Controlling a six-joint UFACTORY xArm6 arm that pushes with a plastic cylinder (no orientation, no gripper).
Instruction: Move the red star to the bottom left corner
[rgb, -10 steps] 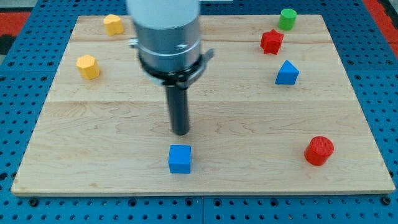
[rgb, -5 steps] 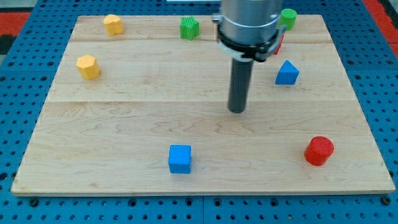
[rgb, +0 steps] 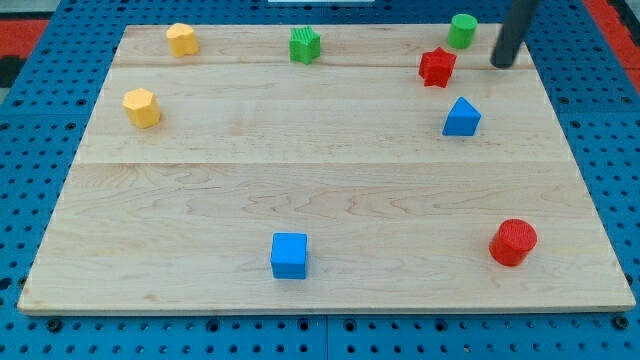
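Rod's tip (rgb: 503, 65) sits at the counter's (rgb: 300, 150) top right; pincer state cannot be told. Red star (rgb: 437, 67) lies just left of the tip, apart, below-left of the green cylinder (rgb: 462, 30) and above the blue block (rgb: 461, 117).

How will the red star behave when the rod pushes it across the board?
The red star looks low and flat-based, so it should slide rather than tip. Its points may make it rotate off my tip, now to its right. The smooth wooden board probably offers little resistance.
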